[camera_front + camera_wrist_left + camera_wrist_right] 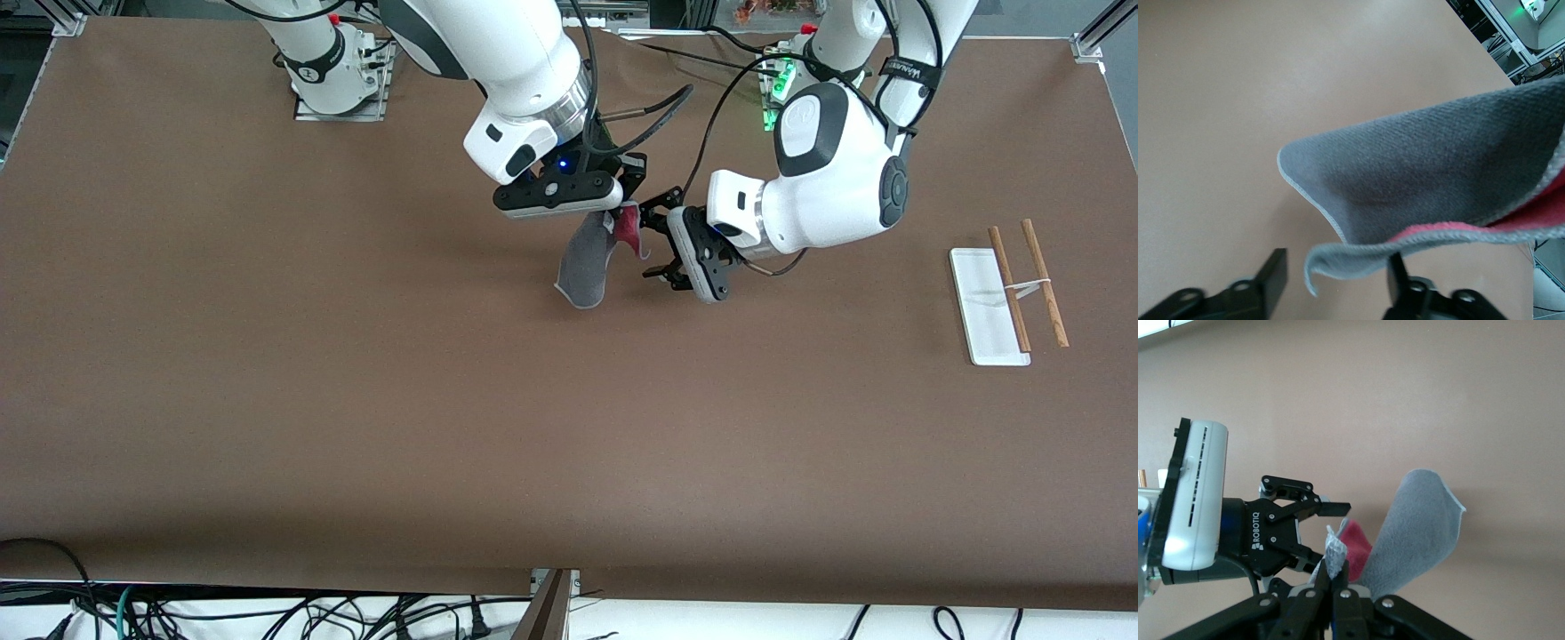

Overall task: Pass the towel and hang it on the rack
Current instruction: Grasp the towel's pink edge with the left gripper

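My right gripper [613, 212] is shut on a corner of the towel [582, 265] and holds it over the middle of the table. The towel hangs down, dark grey outside with its pink-red side [628, 227] showing near the grip. In the right wrist view the jaws [1335, 577] pinch the towel [1418, 527]. My left gripper [650, 242] is open beside the towel, level with its pink part; it also shows in the right wrist view [1330, 533]. In the left wrist view the towel [1431, 167] covers the middle and right of the frame and its pale lower edge hangs between my open fingers [1271, 277].
The rack [987, 307], a white base with two brown rods [1045, 283], stands toward the left arm's end of the table. The brown table [356, 373] is bare around it. Cables lie below the table's front edge.
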